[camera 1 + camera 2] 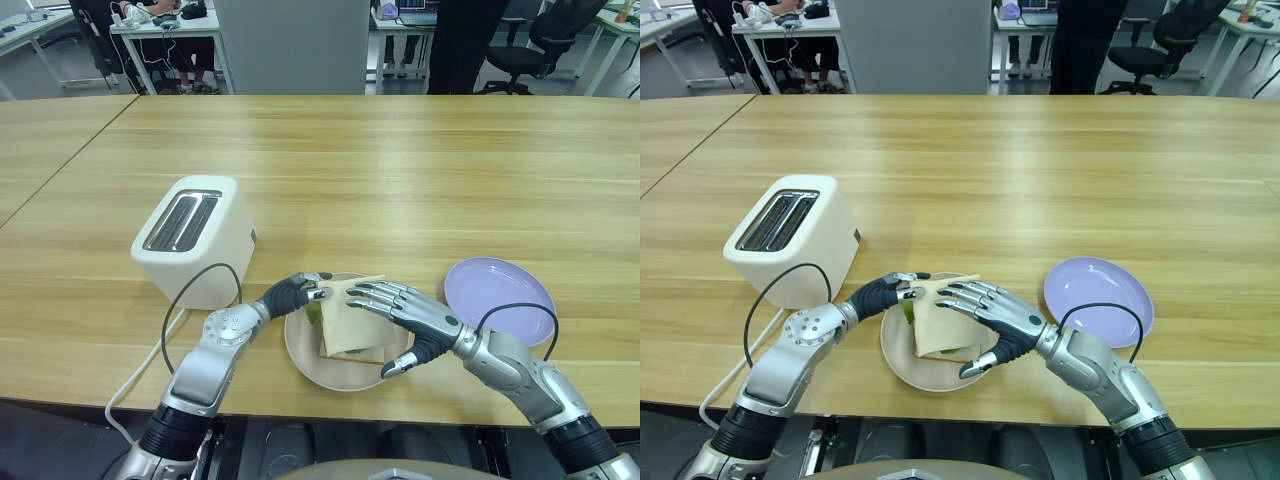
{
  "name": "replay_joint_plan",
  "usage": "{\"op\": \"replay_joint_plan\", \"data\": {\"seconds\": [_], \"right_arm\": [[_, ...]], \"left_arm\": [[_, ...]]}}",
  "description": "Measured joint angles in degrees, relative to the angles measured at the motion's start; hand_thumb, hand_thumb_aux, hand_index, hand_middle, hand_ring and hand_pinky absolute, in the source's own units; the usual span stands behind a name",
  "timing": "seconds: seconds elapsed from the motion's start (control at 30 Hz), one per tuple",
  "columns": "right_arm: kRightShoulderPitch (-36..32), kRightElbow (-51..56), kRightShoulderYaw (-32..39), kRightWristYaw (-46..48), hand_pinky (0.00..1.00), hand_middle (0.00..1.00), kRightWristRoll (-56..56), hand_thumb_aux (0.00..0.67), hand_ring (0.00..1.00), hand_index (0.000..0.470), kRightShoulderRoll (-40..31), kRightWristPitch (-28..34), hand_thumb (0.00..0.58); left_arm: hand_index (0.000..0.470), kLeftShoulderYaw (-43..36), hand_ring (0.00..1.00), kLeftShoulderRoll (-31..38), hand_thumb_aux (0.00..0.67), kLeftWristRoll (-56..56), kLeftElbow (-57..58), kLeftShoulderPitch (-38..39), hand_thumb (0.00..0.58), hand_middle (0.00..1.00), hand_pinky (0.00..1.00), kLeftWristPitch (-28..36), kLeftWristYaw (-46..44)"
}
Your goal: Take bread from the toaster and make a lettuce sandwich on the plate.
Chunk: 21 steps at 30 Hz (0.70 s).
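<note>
The sandwich (345,326), bread with green lettuce (313,312) showing at its left edge, lies on the beige plate (305,365) near the front edge of the wooden table (400,170); the left hand (293,293) has its fingers bunched and pinches the sandwich's left edge; the right hand (412,318) is spread flat, palm down, over the top slice, gripping nothing; the white toaster (190,240) stands to the left; a purple plate (500,290) lies just beside the beige one on the right
</note>
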Motion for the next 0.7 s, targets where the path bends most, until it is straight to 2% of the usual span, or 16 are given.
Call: {"op": "replay_joint_plan", "data": {"seconds": [0.43,0.7], "right_arm": [[-0.5,2.6,3.0,1.4,0.00,0.00,0.5,0.000,0.00,0.000,0.0,-0.1,0.000],[-1.7,4.0,5.4,3.9,0.00,0.00,0.4,0.000,0.00,0.000,-0.5,-0.5,0.000]], "left_arm": [[0.460,-0.2,0.12,2.2,0.670,2.1,2.0,-3.8,0.580,0.12,0.12,1.6,-1.4],[0.460,-3.3,0.13,2.7,0.670,5.6,2.0,-4.7,0.580,0.13,0.13,2.3,-1.7]]}}
